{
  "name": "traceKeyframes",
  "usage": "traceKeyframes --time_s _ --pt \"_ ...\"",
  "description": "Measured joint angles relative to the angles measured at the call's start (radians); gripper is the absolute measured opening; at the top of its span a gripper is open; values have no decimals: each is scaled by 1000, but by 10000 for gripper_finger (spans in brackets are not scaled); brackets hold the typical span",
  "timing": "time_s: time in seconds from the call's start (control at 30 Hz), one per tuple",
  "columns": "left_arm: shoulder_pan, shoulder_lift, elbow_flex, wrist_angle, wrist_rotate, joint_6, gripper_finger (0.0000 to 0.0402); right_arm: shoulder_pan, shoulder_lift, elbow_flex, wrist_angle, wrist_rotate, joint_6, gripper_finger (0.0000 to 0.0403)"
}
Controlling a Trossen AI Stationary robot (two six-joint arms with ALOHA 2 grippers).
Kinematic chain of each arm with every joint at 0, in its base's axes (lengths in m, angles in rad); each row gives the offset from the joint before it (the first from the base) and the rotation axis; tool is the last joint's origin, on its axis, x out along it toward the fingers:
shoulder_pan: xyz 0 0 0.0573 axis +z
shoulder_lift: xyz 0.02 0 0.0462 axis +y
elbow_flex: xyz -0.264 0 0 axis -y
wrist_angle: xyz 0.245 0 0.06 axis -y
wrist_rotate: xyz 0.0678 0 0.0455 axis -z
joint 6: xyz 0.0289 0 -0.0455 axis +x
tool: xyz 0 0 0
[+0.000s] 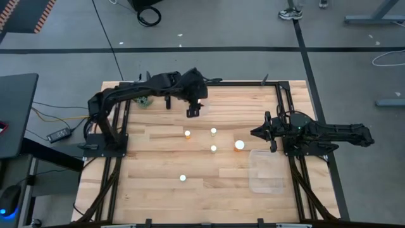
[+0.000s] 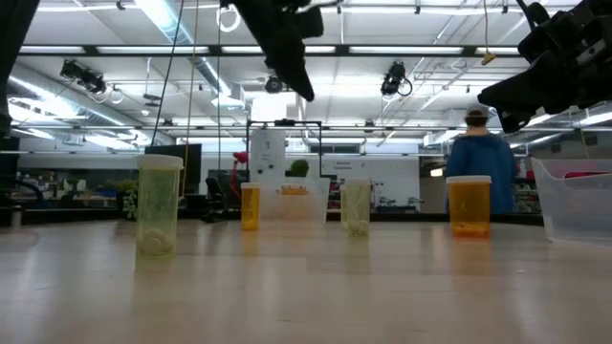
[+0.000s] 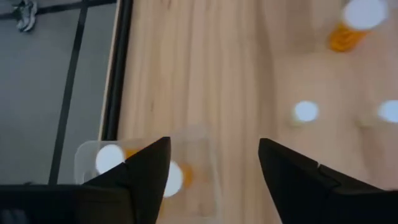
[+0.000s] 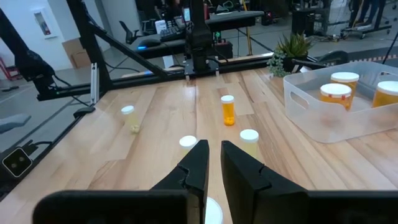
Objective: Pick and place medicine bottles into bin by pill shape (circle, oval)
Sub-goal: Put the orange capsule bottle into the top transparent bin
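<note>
Several medicine bottles with white caps stand upright on the wooden table: a narrow orange one (image 1: 187,133), two pale ones (image 1: 214,131) (image 1: 214,148), a wide orange one (image 1: 239,145) and one nearer the front (image 1: 183,178). A clear bin (image 4: 305,106) at the far edge holds three more bottles (image 4: 336,96). My left gripper (image 1: 193,112) (image 3: 214,146) hangs open above the table beside that bin, pointing slantwise down, with nothing between its fingers. My right gripper (image 1: 254,133) (image 4: 214,149) waits shut at the right side, pointing level toward the left.
A second clear bin (image 1: 266,171) stands at the near right, beside the right arm's base. A small green plant (image 1: 145,101) sits at the far left corner. A black frame (image 1: 281,95) runs round the table. A person (image 2: 478,158) stands in the room beyond.
</note>
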Motion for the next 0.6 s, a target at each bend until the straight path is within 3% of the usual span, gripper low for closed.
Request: traceKeyframes --time_s 0.27,0.6 --pt "-100 -20 -28 1 1 -37 208 0 0 0 0 0 0 49" --pt "-195 -92 -394 252 1 -78 180 0 5 0 4 0 0 49"
